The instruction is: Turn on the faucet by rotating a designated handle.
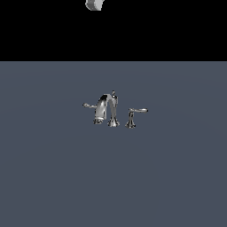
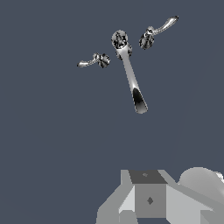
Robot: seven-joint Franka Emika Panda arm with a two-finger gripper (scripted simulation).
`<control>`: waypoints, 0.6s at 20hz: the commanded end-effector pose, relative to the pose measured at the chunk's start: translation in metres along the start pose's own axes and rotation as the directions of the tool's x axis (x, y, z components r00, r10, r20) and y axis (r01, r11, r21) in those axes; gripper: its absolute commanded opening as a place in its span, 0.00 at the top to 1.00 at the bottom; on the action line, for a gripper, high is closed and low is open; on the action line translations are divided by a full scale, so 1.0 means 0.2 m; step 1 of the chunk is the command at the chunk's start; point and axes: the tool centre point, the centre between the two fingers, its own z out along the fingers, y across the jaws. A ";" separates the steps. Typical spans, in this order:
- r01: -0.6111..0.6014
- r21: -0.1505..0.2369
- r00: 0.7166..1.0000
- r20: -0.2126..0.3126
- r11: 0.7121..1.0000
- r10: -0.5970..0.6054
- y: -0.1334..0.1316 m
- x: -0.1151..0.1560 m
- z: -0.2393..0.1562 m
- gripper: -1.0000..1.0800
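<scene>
Counter (image 1: 44, 177): a plain slate-grey surface fills both views; its far edge meets black.
Faucet (image 1: 107, 110): chrome set standing mid-counter, well clear of every edge.
Handle (image 1: 88, 105): slim lever at the exterior view's left, its post hidden behind the spout.
Gripper (image 2: 148, 199): cut off by the frame; whether its jaws are spread cannot be told.

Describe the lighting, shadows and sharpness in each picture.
Exterior view: flat, even light on the grey floor, no cast shadows, black band above; the small faucet looks coarse and pixelated, with bright chrome glints. Wrist view: the same shadowless grey; the spout shows sharp dark-and-white reflections, the handle gleams at its tip, and the gripper is plainly shaded, its jaws out of frame.
</scene>
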 end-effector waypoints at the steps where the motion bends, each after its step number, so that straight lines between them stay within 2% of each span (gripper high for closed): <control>1: -0.079 0.012 0.997 0.016 0.997 0.079 -0.05 0.08 0.06 1.00; 6: -0.236 0.019 0.971 0.038 0.972 0.235 -0.14 0.25 0.20 1.00; 12: -0.416 0.012 0.909 0.043 0.909 0.415 -0.23 0.44 0.37 1.00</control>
